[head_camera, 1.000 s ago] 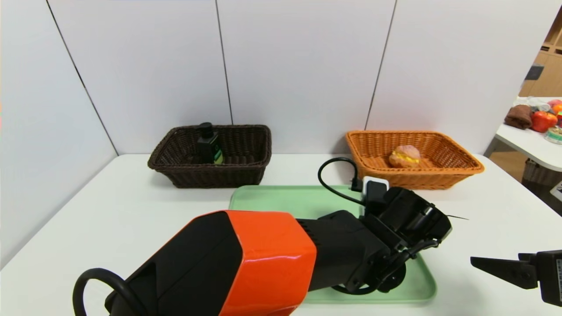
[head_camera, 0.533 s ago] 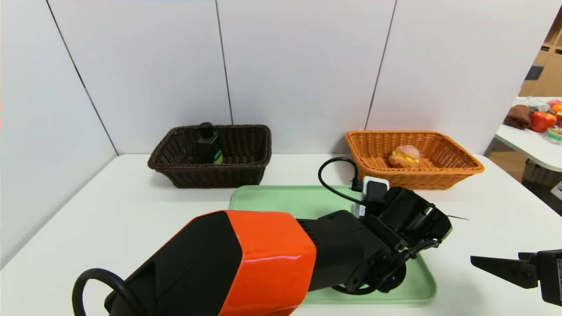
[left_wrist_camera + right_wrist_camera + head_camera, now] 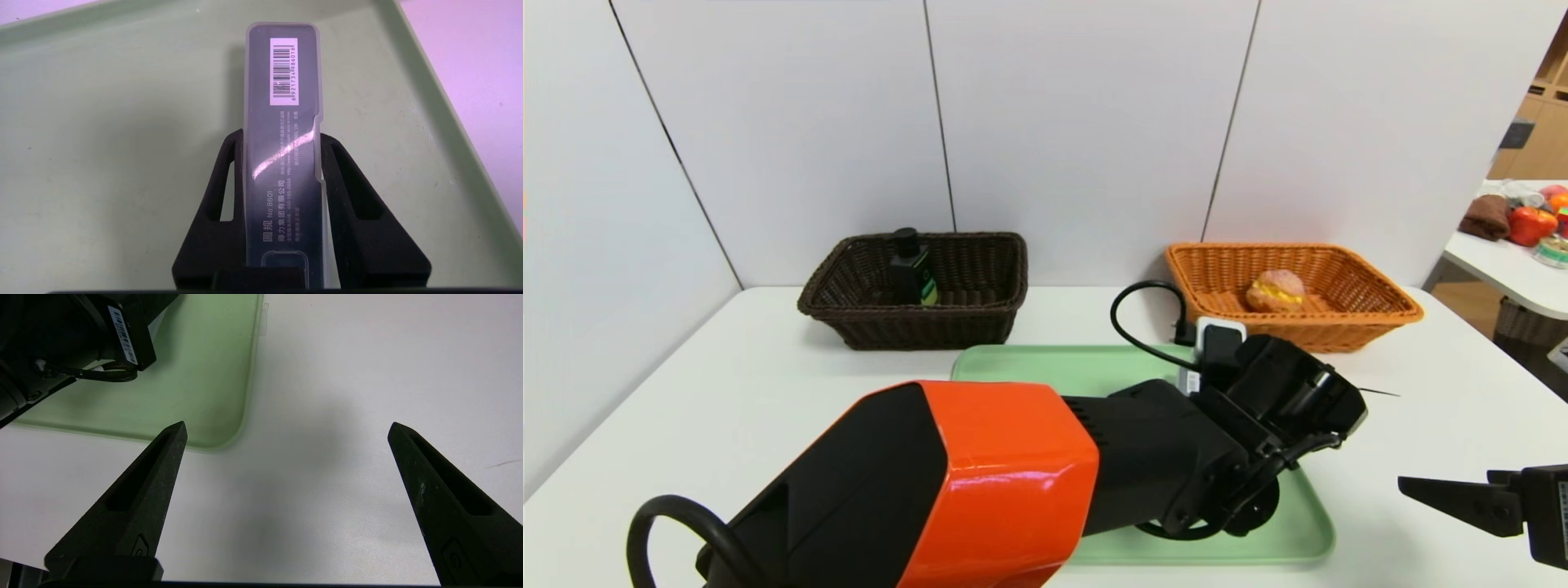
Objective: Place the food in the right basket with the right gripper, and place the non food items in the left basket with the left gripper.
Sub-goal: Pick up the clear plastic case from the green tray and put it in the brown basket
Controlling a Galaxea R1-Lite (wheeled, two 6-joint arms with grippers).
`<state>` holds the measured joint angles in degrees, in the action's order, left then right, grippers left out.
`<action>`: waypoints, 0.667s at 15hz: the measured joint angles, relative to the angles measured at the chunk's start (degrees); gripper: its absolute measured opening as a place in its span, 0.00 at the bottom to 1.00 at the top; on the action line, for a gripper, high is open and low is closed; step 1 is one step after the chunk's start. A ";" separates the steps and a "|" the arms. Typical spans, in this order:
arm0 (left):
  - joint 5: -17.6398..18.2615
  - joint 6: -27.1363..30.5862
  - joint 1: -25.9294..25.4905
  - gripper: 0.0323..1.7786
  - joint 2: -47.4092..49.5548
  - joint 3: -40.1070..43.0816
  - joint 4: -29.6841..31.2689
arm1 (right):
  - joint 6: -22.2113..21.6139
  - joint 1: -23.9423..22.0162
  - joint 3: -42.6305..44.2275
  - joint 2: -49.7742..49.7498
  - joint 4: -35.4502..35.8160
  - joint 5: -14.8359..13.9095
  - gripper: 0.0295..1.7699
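In the left wrist view my left gripper (image 3: pixel 281 134) is shut on the slim grey case (image 3: pixel 282 81) with a barcode sticker, just above the green tray (image 3: pixel 102 143). The head view shows only the orange left arm (image 3: pixel 1005 482) and its wrist over the tray (image 3: pixel 1054 367); the case is hidden there. The black pump bottle (image 3: pixel 910 268) stands in the dark brown left basket (image 3: pixel 907 327). The pinkish bun (image 3: pixel 1276 291) lies in the orange right basket (image 3: pixel 1372 322). My right gripper (image 3: pixel 287 425) hangs open and empty over the white table, right of the tray's corner (image 3: pixel 196 375).
A black cable loop (image 3: pixel 1131 322) rises from the left wrist, between the tray and the orange basket. White wall panels close off the back and left. A side table (image 3: pixel 1503 261) at the far right carries a red pepper (image 3: pixel 1531 224) and other items.
The left gripper has closed on the grey case. The left arm has then risen slightly over the tray. The right arm has stayed still.
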<state>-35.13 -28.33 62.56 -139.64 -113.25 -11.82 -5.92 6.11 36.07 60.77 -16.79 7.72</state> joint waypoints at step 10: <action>0.02 -0.11 -9.90 0.31 13.15 2.08 -9.70 | -0.05 0.01 0.55 -0.66 2.05 0.22 0.96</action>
<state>-35.11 -28.44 52.66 -126.49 -111.17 -21.53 -5.97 6.12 36.62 60.11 -14.74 7.94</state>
